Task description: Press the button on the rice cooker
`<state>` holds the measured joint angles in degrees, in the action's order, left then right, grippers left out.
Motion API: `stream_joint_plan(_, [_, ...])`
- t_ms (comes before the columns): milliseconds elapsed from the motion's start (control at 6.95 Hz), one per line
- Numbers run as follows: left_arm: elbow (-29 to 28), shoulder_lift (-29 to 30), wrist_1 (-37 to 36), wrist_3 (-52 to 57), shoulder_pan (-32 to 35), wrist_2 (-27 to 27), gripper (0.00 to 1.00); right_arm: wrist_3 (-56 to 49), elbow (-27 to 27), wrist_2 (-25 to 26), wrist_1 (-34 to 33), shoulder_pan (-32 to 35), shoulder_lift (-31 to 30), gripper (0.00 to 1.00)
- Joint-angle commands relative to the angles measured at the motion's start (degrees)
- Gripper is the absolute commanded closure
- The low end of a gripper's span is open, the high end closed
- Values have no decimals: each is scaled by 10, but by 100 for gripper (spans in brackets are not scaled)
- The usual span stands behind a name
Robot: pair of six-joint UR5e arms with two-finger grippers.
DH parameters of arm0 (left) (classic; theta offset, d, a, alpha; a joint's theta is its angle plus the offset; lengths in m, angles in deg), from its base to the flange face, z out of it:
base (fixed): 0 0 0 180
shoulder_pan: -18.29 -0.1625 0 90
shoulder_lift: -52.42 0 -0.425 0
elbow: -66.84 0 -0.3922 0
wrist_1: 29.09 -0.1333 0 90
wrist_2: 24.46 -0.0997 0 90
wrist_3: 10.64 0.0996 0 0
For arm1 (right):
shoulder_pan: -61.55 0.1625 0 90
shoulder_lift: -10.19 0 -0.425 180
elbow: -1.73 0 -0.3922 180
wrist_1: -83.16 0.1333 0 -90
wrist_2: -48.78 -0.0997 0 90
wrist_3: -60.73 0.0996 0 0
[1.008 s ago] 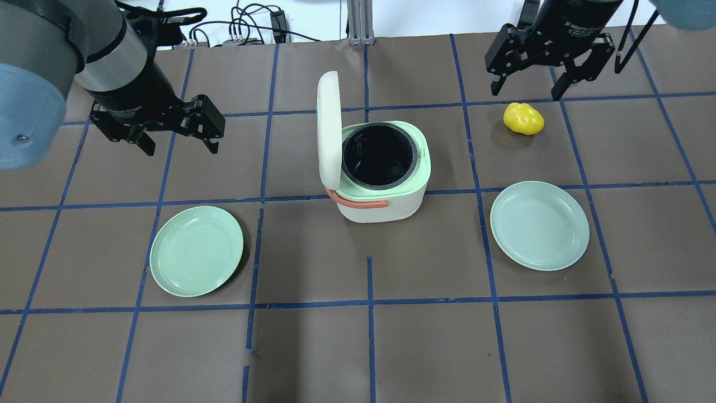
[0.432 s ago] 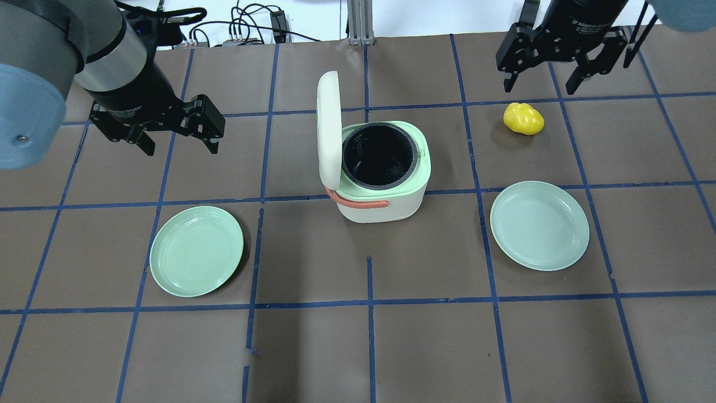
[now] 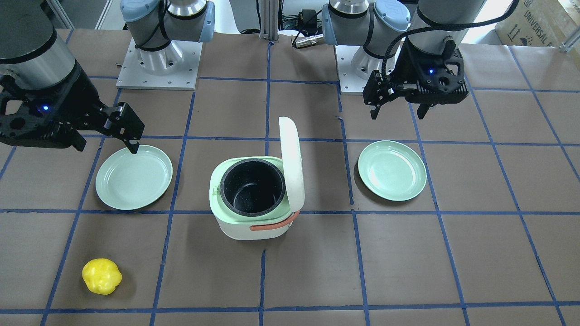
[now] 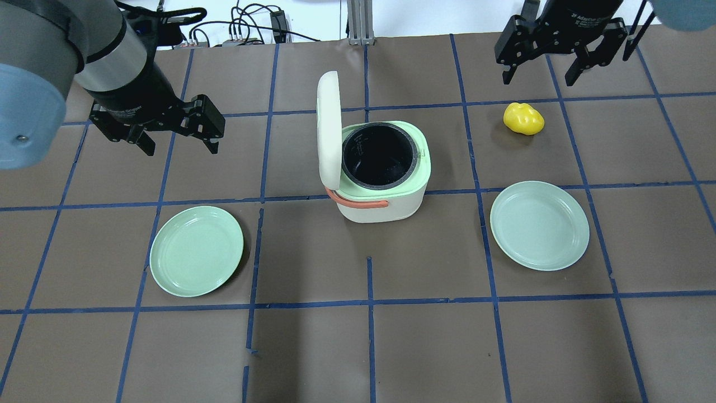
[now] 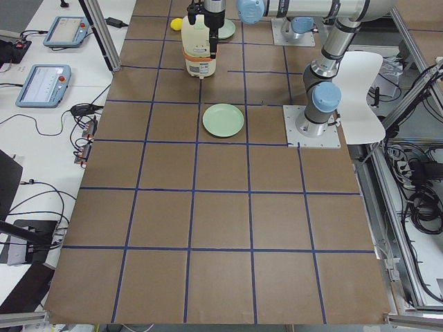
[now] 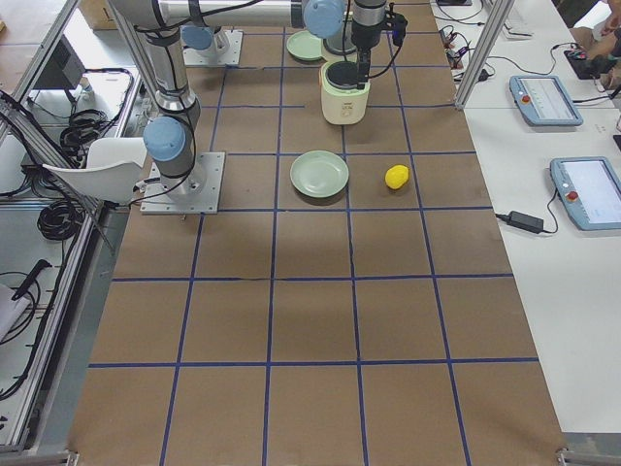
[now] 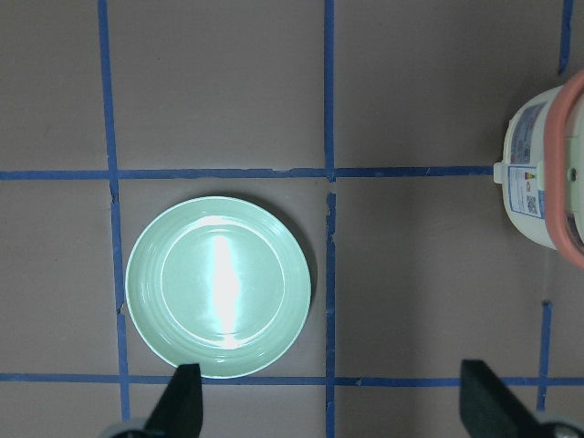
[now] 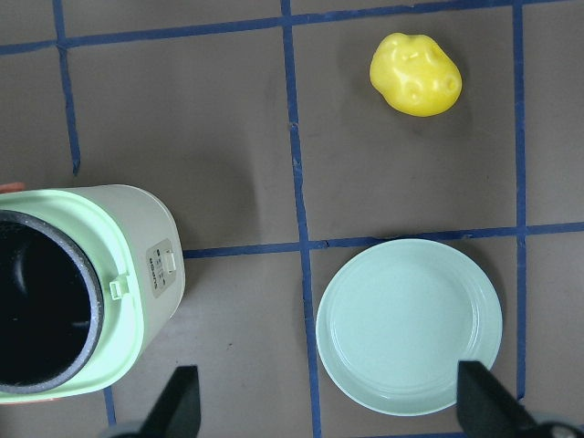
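The rice cooker (image 4: 386,202) stands mid-table, white body, pale green top, orange handle. Its lid (image 4: 328,129) stands open and upright, and the dark inner pot (image 4: 378,157) is empty. The right wrist view shows the cooker's side (image 8: 151,265) with a small panel and a tab on the rim. My left gripper (image 4: 182,146) hovers open and empty, left of the cooker. My right gripper (image 4: 538,81) hovers open and empty at the far right, beyond a yellow lump (image 4: 523,118). Both also show in the front view, left (image 3: 398,114) and right (image 3: 108,147).
A green plate (image 4: 196,251) lies near-left of the cooker, below my left gripper (image 7: 333,406). A second plate (image 4: 540,225) lies near-right of it, seen under my right gripper (image 8: 328,406). The brown table carries a blue tape grid.
My right gripper has barely moved, still beyond the yellow lump. The left arm and the cooker have not moved.
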<state>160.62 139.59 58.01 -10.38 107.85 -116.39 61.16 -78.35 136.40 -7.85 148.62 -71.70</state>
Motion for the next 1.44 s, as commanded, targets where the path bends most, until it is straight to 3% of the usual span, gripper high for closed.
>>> stream_joint_plan(0, [0, 0, 0, 0, 0, 0, 0, -8, -6, -2, -25, 3, -4, 0])
stream_joint_plan(432, [0, 0, 0, 0, 0, 0, 0, -22, -1, 1, -55, 1, -17, 0])
stream_joint_plan(1008, [0, 0, 0, 0, 0, 0, 0, -25, -7, 5, -48, 1, -25, 0])
stream_joint_plan(1295, [0, -1, 0, 0, 0, 0, 0, -22, -5, 32, -53, 1, -23, 0])
